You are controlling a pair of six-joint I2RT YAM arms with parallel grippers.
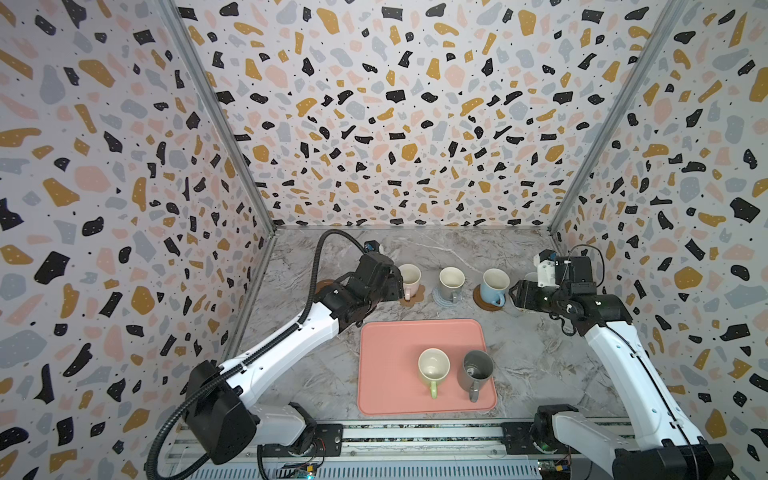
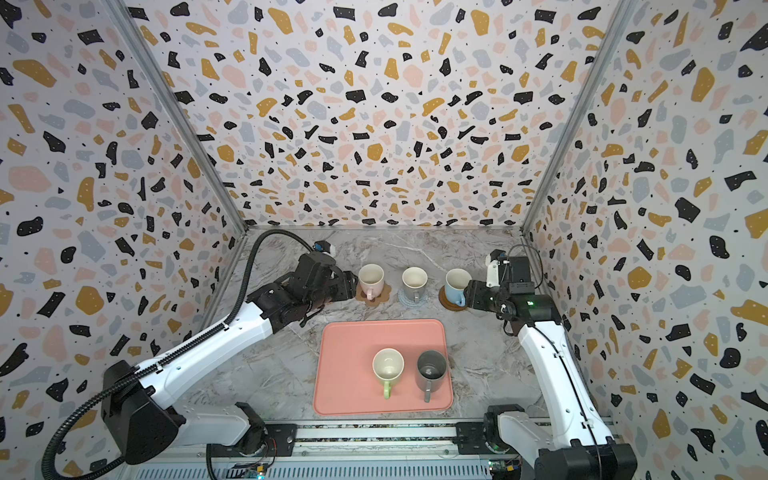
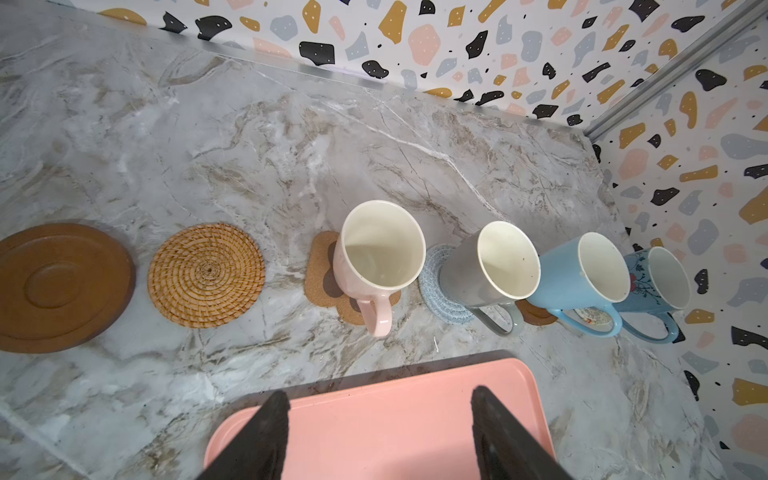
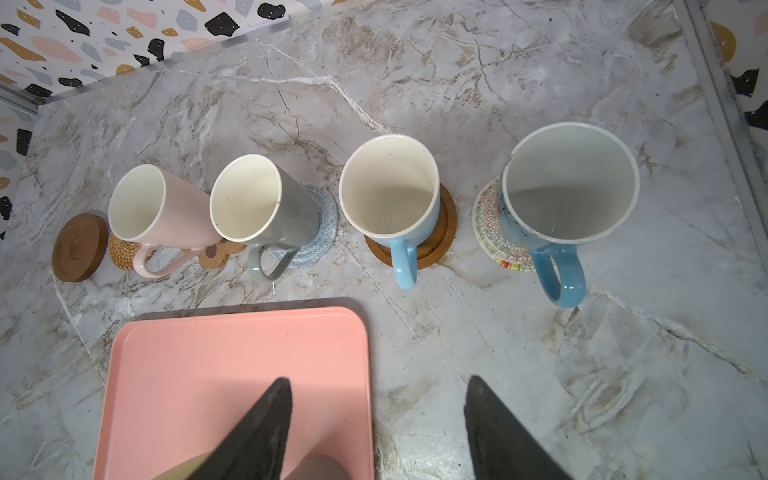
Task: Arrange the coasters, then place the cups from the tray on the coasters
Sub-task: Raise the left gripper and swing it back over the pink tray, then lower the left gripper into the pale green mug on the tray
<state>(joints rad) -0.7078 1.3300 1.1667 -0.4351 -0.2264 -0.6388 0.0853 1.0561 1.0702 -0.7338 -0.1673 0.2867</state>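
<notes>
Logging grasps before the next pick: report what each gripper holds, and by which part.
Nothing is held: the left gripper and the right gripper both stand open and empty.

Both arms outstretched; left gripper point(image 3: 378, 392) and right gripper point(image 4: 378, 379) agape, seemingly empty.

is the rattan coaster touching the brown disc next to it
Apart. The left wrist view shows a strip of bare marble between the rattan coaster and the brown disc.
</notes>
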